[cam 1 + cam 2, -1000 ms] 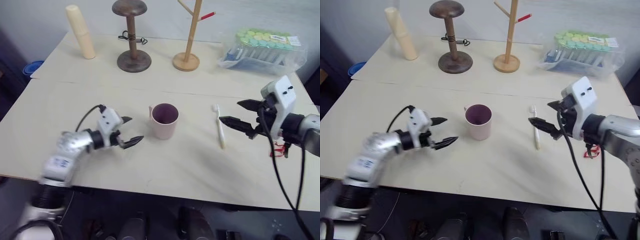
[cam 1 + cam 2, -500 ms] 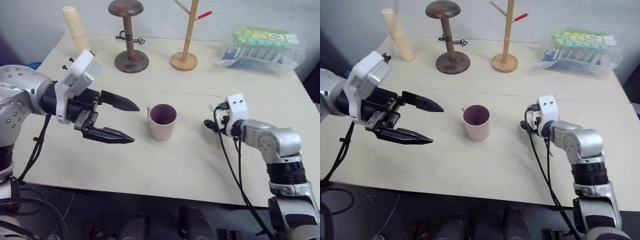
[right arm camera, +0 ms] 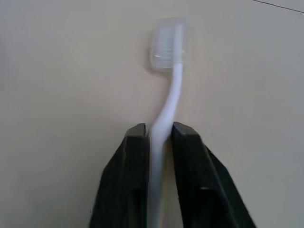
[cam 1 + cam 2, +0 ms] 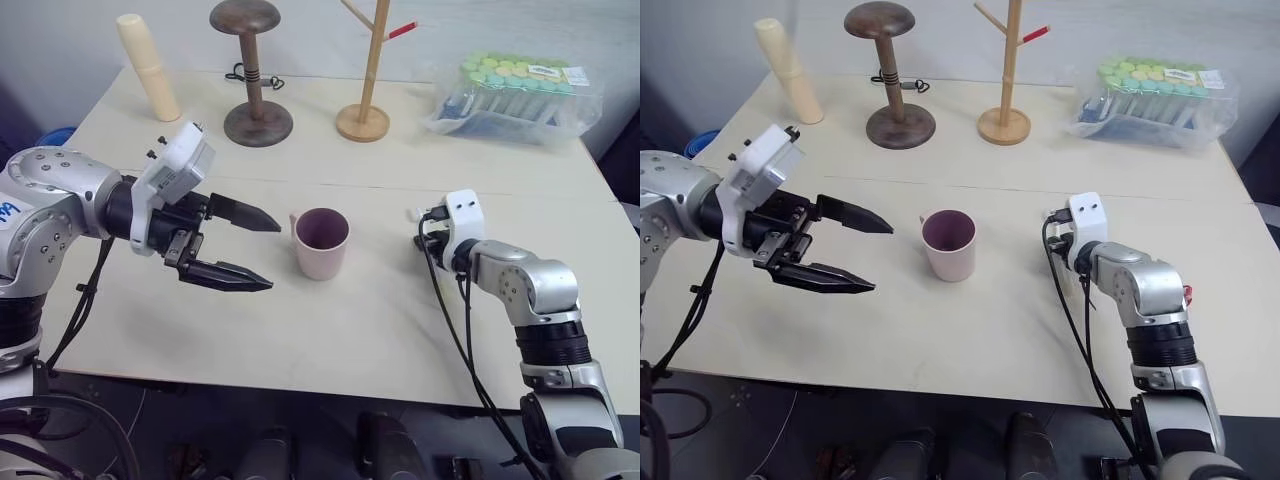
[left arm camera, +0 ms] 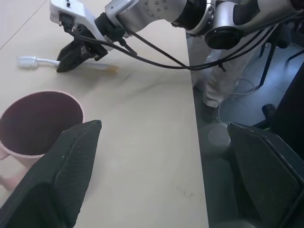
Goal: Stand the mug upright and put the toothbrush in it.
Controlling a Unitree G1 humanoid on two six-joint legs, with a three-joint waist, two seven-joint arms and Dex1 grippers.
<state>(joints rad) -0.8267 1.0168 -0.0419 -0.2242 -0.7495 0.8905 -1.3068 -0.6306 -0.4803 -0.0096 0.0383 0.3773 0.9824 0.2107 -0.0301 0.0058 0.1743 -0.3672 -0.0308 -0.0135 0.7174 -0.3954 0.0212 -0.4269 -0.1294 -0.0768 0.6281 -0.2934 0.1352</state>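
Lying flat on the desk [image 4: 330,330], the toothbrush [image 3: 167,102] sits clamped in the right gripper [image 3: 159,135], with the upright mug [image 4: 320,243] at frame centre, just leftward (left gripper [image 4: 240,247] spread wide).

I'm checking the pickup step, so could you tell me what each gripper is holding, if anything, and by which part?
The right gripper is shut on the toothbrush, pinching its handle some way below the bristle head. The left gripper is open, holding nothing.

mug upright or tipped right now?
Upright. The mug stands on its base on the table, maroon opening facing up, nothing visible inside it.
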